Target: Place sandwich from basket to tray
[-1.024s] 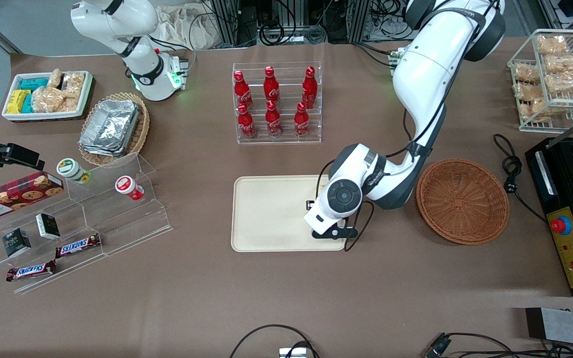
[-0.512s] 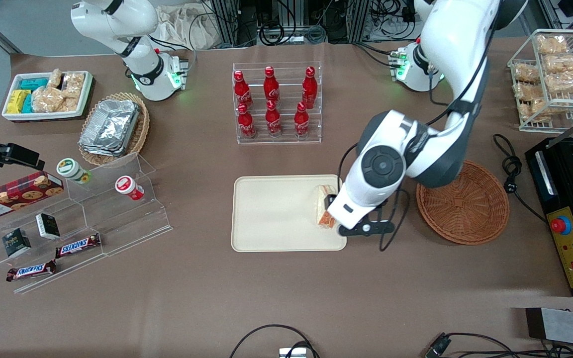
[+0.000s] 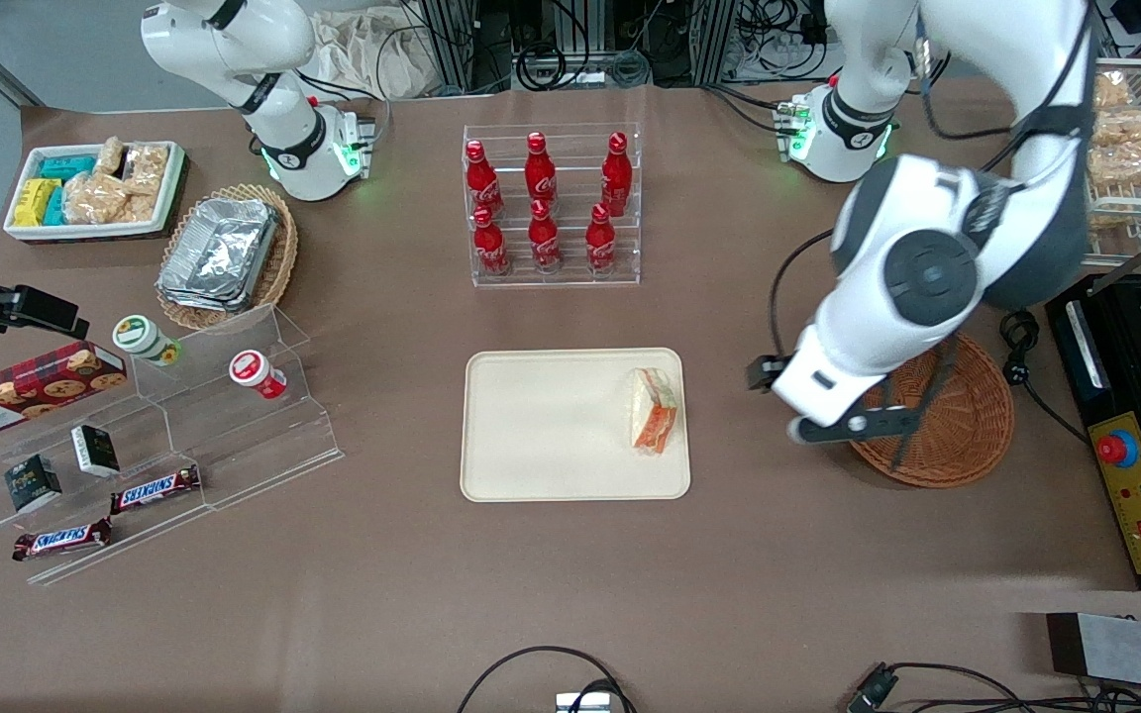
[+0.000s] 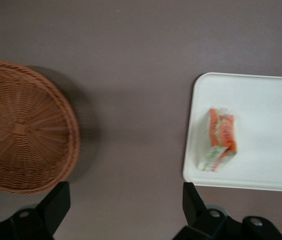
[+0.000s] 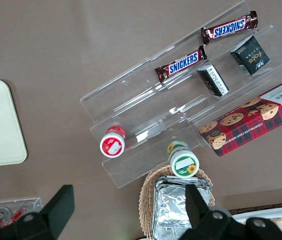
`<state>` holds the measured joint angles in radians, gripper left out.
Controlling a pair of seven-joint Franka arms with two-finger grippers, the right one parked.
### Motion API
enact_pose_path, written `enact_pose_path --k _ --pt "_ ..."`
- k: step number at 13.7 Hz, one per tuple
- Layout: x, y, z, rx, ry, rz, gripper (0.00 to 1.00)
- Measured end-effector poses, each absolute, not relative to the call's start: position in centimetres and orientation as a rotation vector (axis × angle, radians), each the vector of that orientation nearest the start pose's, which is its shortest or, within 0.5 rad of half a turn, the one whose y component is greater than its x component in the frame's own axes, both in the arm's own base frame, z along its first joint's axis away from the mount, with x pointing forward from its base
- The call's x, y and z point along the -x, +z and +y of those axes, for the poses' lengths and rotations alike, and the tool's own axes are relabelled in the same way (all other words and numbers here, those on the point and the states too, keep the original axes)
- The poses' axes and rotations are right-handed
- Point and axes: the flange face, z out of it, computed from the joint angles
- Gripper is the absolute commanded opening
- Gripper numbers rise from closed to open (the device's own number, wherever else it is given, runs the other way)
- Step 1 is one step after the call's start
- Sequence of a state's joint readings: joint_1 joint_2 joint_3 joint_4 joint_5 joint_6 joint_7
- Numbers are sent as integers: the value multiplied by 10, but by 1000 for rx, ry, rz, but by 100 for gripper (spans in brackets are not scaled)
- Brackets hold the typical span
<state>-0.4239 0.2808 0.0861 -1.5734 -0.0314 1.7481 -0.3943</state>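
The sandwich [image 3: 653, 409] [image 4: 220, 140], a wrapped wedge with an orange-red filling edge, lies on the cream tray [image 3: 551, 426] [image 4: 266, 100], near the tray's edge closest to the basket. The round reddish-brown wicker basket [image 3: 967, 436] [image 4: 21, 125] holds nothing. My gripper [image 3: 813, 388] [image 4: 125, 205] hangs high above the bare table between tray and basket, partly covering the basket's rim in the front view. It is open, with only brown tabletop between its black fingers [image 4: 56, 200].
A clear rack of red bottles [image 3: 551, 203] stands farther from the front camera than the tray. A black appliance [image 3: 1135, 416], a black cable [image 3: 1018, 347] and a wire rack of bagged snacks [image 3: 1125, 158] sit at the working arm's end.
The gripper let go of the sandwich on the tray, rose and swung away toward the basket. The sandwich now lies fully uncovered on the tray.
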Motion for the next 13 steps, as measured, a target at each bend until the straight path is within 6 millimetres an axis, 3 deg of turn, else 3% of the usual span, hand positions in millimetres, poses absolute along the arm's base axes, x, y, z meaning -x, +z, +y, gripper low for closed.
enact_pose_path --k 3,6,9,13 --pt "-579 486 -144 3114 166 -27 99" --pt "-577 494 -69 3119 210 45 100" --pt "-578 502 -41 3114 259 191 100" --pt "-595 509 -30 3110 300 243 100"
